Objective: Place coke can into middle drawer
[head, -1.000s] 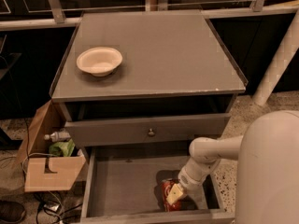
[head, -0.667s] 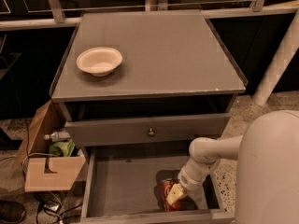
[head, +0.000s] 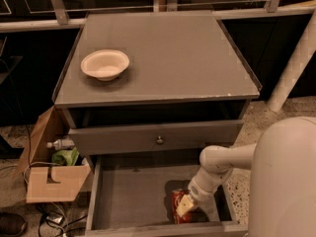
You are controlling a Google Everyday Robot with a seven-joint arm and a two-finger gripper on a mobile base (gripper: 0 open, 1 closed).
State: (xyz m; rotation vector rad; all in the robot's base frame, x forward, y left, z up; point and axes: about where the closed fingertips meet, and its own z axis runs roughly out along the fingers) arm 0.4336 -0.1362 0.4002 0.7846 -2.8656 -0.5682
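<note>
The coke can [head: 177,212] is red and sits low inside the open middle drawer [head: 133,196], near its front right part. My gripper [head: 185,206] reaches down into the drawer from the right and is right at the can, partly covering it. My white arm [head: 222,164] comes in from the lower right. The drawer's dark-grey floor is bare to the left of the can.
A cream bowl [head: 104,64] stands on the cabinet top [head: 168,53] at the left. A grey drawer front with a round knob [head: 159,140] is above the open drawer. A cardboard box [head: 54,174] with a bottle stands on the floor at the left.
</note>
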